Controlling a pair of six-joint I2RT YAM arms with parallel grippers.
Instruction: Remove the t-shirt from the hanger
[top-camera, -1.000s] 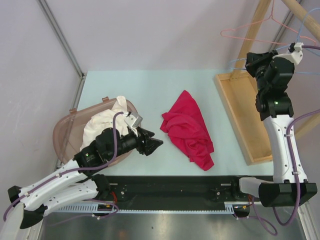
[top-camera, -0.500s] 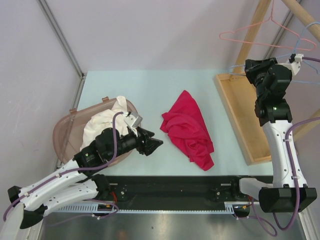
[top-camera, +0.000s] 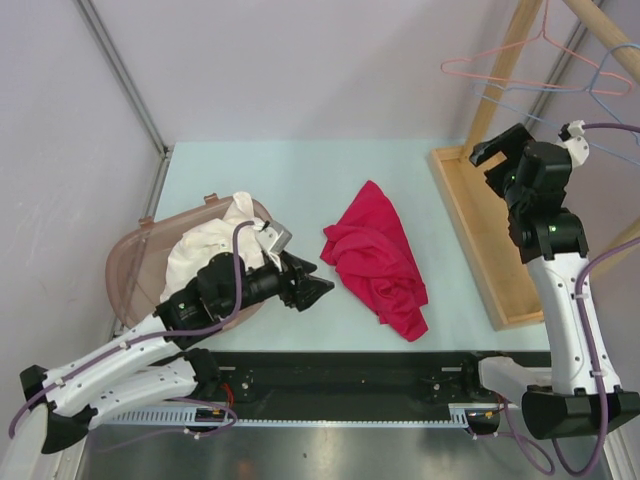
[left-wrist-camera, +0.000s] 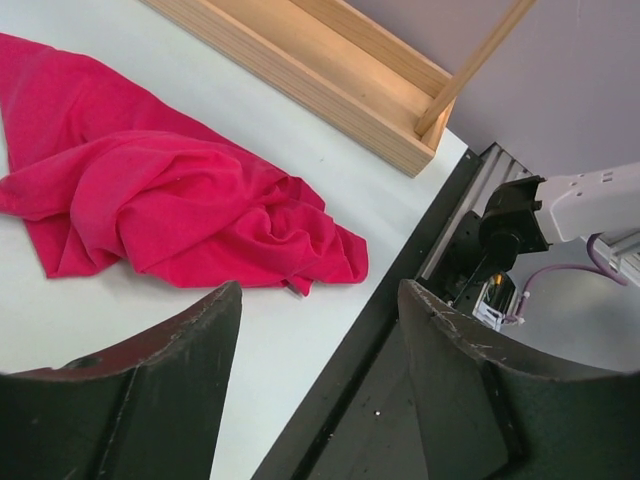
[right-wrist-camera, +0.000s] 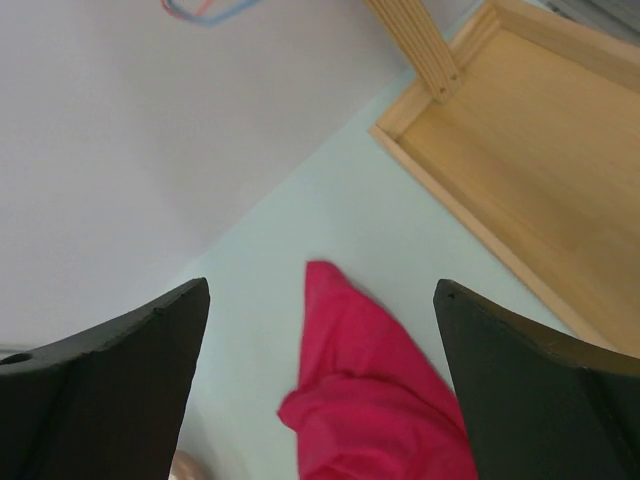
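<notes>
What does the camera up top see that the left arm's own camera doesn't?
Only the top camera shows the brown basket holding white cloth, the pink hanger up on the rack, and the right gripper, open, raised on the right side. Only the left wrist camera shows the left gripper from between its own fingers, which stand open with nothing in them. Both show the red t-shirt lying crumpled on the table, and the wooden tray.
</notes>
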